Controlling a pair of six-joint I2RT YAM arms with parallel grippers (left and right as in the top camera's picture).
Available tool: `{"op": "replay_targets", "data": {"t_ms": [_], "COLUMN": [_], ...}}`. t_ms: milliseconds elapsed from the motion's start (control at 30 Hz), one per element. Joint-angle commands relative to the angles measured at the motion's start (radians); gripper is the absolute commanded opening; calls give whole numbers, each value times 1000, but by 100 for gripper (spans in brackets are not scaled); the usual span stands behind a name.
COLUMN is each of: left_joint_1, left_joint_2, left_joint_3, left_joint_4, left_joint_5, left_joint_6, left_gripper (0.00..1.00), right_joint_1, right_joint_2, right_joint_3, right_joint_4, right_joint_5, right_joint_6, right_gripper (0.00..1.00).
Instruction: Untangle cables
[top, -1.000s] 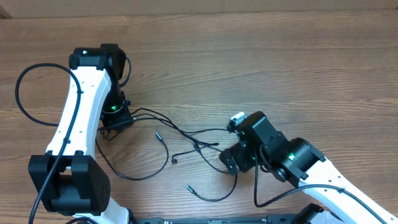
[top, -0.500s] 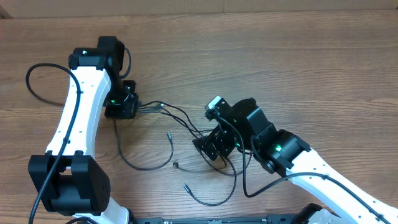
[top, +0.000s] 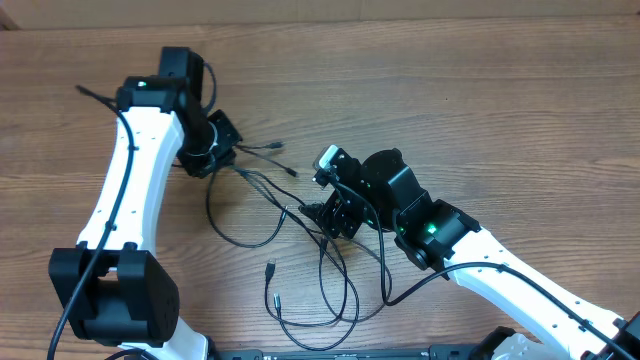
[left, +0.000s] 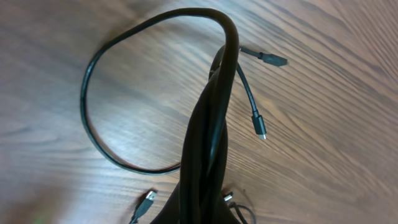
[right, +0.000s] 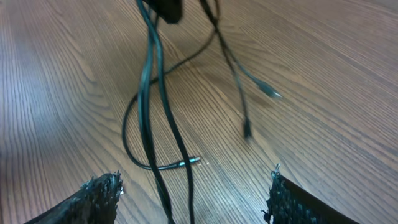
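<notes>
Both arms have shifted since a second ago: your left gripper (top: 218, 148) went toward the far side of the table (top: 480, 110) and slightly right, dragging the cables (left: 208, 143) with it. Your right gripper (top: 333, 215) slid left into the middle of the tangle. Left jaws are closed tight on a twisted bundle of the thin black cords. Left wrist view shows the bundle running up mid-frame, one loop swinging out left. Right fingers (right: 99, 200) stand wide apart, two cords hanging between them, nothing clamped. Cords stretch between the two grippers, slack loops lying on the wood toward the near edge. Loose ends: silver-tipped plug (left: 262, 129), flat plug (left: 272, 60), USB-like plug (left: 145, 201).
</notes>
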Motion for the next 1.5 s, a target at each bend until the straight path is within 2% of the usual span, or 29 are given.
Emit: {"op": "replay_targets", "data": {"t_ms": [0, 233, 333, 433, 633, 900, 1100, 1400, 1467], "left_joint_1": [-64, -179, -191, -192, -192, -219, -232, -232, -236], "left_joint_2": [-15, -15, -15, -15, -15, -15, -15, -15, -15], "left_joint_3": [6, 6, 6, 6, 6, 6, 6, 6, 6], "left_joint_4": [33, 107, 115, 114, 106, 69, 66, 71, 72], "left_joint_5": [61, 61, 61, 52, 38, 39, 117, 162, 166], "left_joint_6": [69, 69, 70, 71, 159, 379, 447, 451, 451], "left_gripper": [6, 12, 14, 14, 15, 14, 14, 15, 15], "right_joint_1": [-3, -3, -3, -4, -4, -4, -4, -4, -4], "right_joint_2": [19, 54, 54, 54, 54, 54, 55, 55, 55], "right_joint_3": [15, 15, 15, 15, 15, 15, 15, 14, 14], "right_joint_4": [12, 18, 17, 14, 19, 74, 85, 66, 66], "right_joint_5": [-26, -48, -48, -47, -47, 22, 32, 31, 28], "right_joint_6": [-3, -3, 0, 0, -1, -1, 0, 6, 8], "right_gripper": [76, 76, 67, 65, 65, 65, 39, 24, 12]}}
